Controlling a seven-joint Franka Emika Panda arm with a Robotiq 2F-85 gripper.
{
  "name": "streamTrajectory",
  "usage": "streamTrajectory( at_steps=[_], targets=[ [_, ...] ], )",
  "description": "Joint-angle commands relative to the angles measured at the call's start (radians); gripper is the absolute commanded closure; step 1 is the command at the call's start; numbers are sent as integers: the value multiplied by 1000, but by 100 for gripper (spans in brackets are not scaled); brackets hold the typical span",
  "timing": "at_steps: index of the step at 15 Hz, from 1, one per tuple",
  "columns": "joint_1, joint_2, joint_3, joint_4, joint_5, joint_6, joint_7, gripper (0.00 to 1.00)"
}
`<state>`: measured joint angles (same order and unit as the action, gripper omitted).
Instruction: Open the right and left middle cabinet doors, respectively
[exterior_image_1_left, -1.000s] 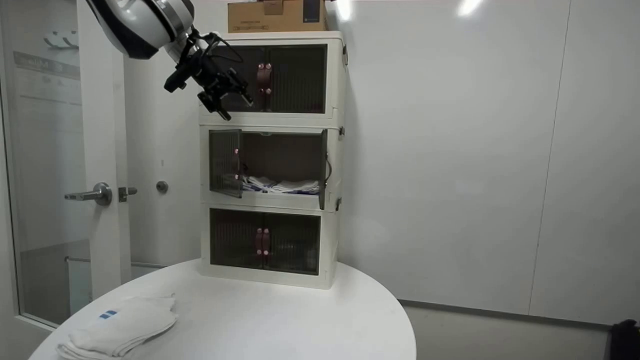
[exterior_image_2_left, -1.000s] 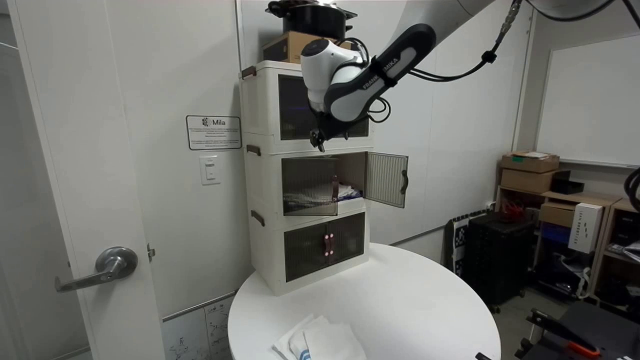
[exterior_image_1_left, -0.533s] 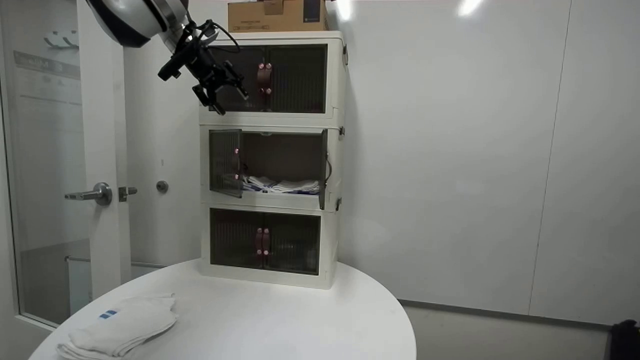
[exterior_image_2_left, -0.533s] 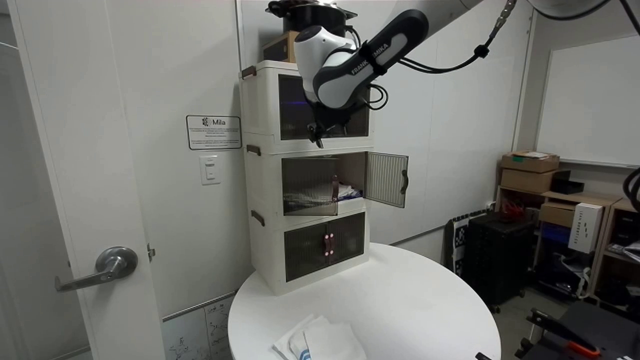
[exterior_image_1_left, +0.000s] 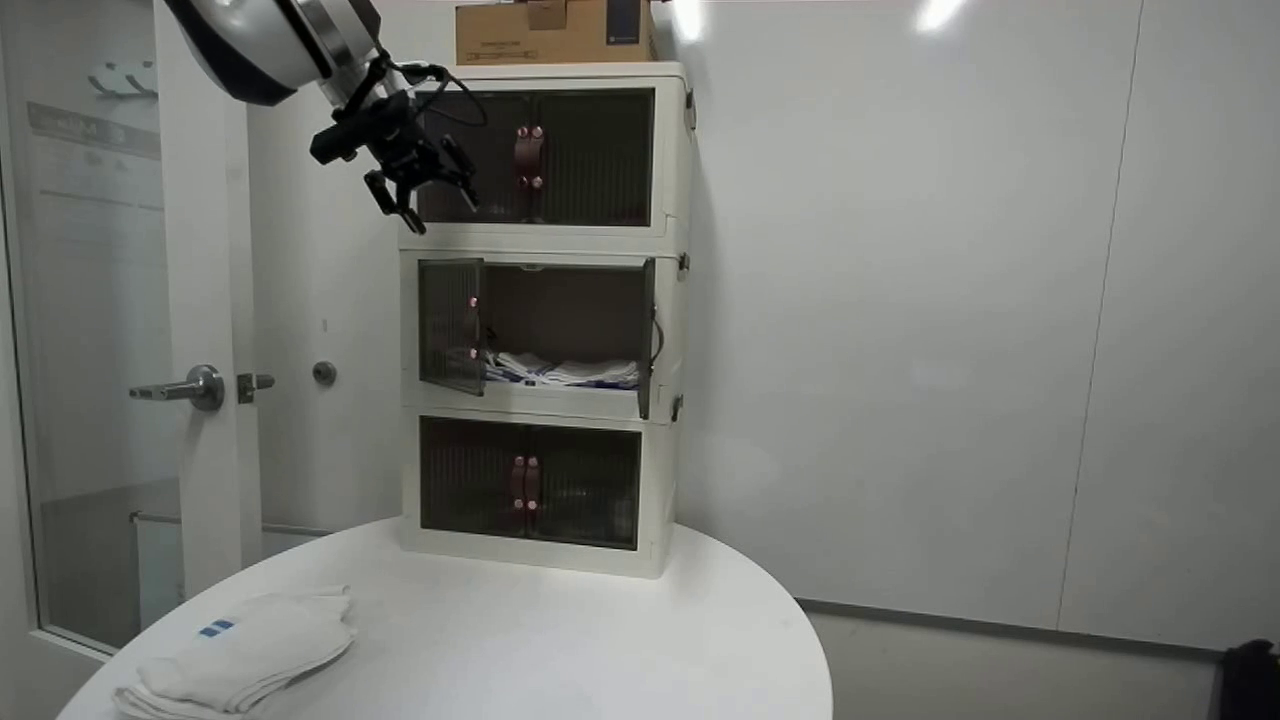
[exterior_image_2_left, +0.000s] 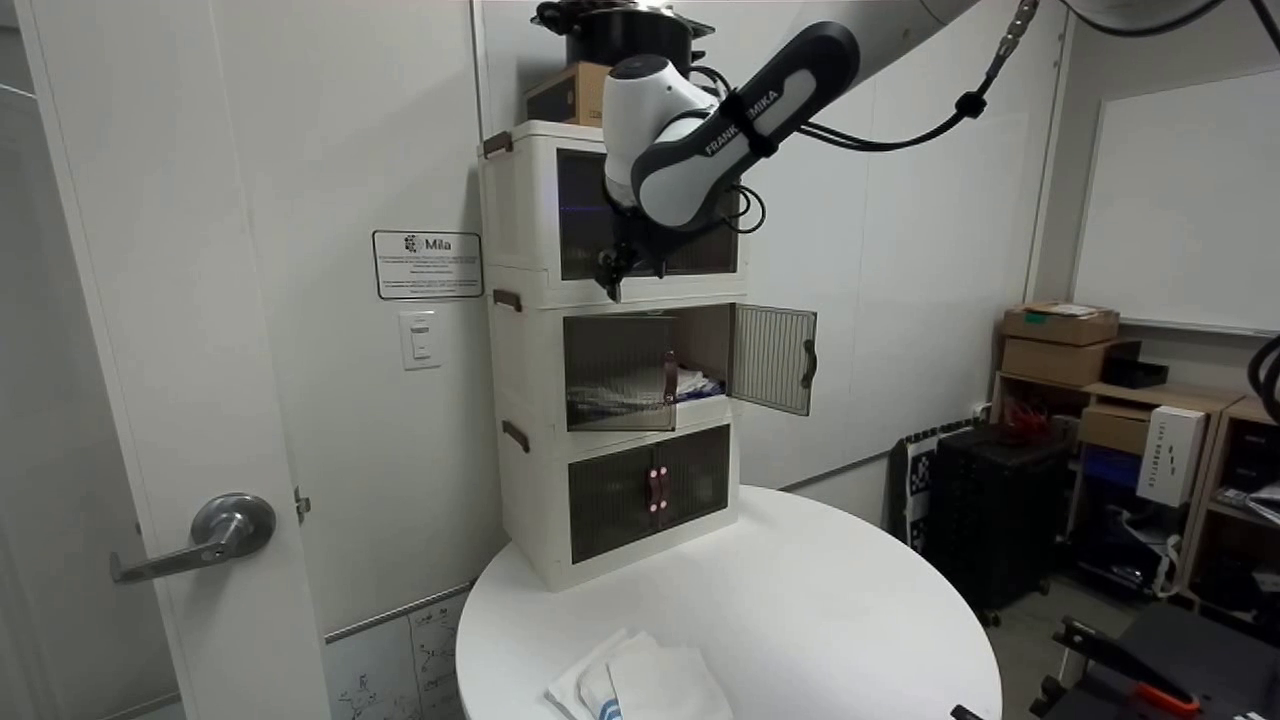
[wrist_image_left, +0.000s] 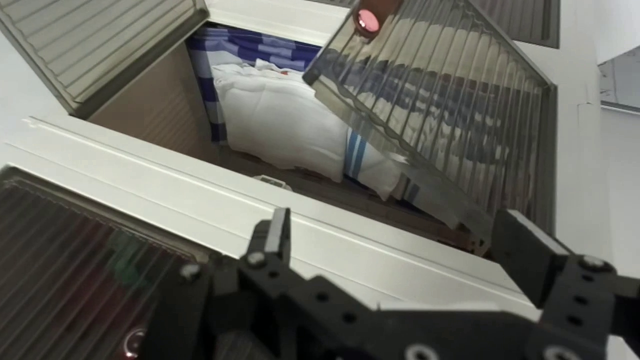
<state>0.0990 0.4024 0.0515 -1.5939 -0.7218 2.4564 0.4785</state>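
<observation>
A glossy white wall panel rises behind the round white worktop, where I see a white three-tier cabinet standing upright. On top of the cabinet sits a cardboard box (in an exterior view a black cooking pot shows above the box). Out in front of the cabinet lies a pile of folded cloths, white with blue stripes.

In the cabinet's middle tier, the left middle cabinet door, a smoky ribbed panel, is ajar and angled outward, its dark reddish handle near the free edge. Its partner, the right middle cabinet door, is swung further out from the cabinet. Inside that tier I make out white cloths and a blue-and-white checked cloth. The cabinet's top-tier doors and bottom-tier doors are closed.

The Franka arm extends in front of the cabinet, and its end effector hangs before the top tier, two fingers spread wide. In both exterior views the fingertips show higher than the left middle cabinet door.
</observation>
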Motion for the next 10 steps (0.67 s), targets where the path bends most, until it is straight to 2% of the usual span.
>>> streamTrajectory(
  at_steps=[1,10],
  targets=[
    [-7,-24,-18,-52,111,58,-129,0],
    [-12,18,-53,-57,248,85,-370,0]
  ],
)
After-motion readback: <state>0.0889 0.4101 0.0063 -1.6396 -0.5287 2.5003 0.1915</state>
